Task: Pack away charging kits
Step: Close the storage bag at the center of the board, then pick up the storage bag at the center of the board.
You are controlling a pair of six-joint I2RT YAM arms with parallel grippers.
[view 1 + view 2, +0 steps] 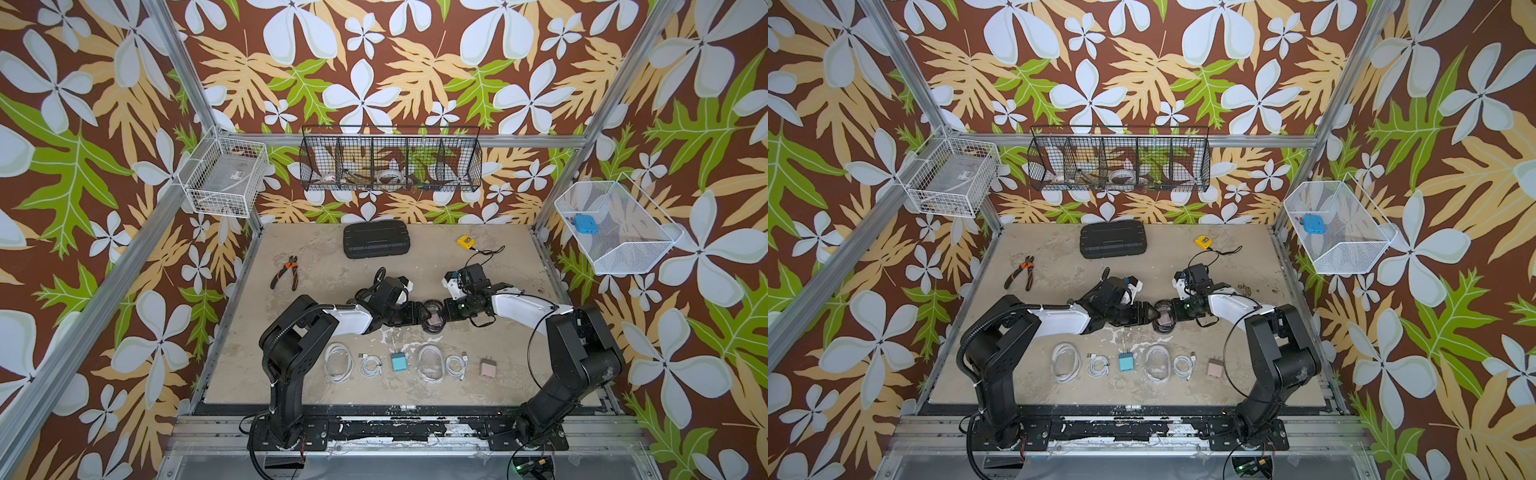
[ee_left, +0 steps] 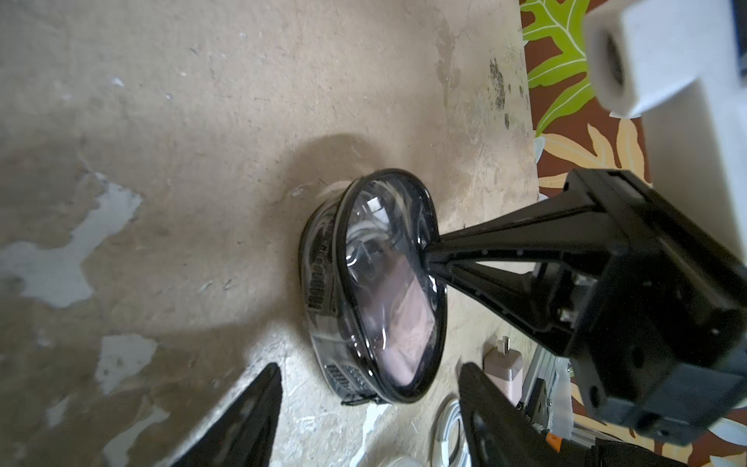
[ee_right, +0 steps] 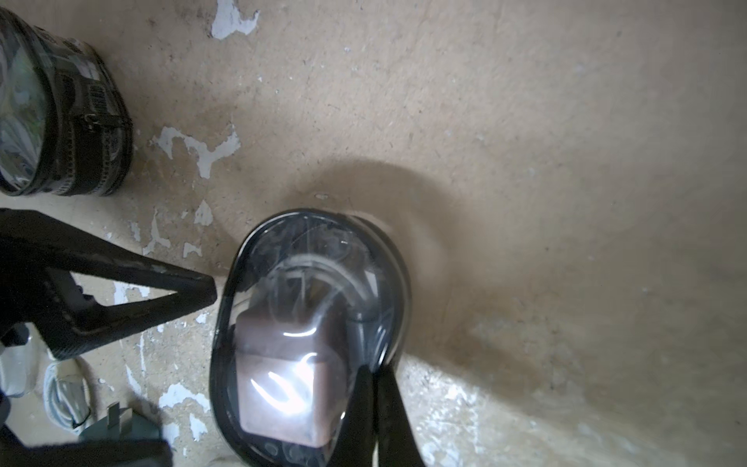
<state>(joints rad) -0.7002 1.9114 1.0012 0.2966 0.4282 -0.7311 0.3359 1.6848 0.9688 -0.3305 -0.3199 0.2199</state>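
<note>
Centre of the worn beige table holds the black-rimmed oval case with a clear lid, a dusty-pink cube plug and white cable showing inside it. Right gripper has its fingers pressed together, tips on the case's rim; whether they pinch anything is unclear. Left gripper has its fingers spread apart, one tip just beside the rim. Along the front edge lie two clear oval cases, two coiled white cables, a teal cube plug and another pink plug
</note>
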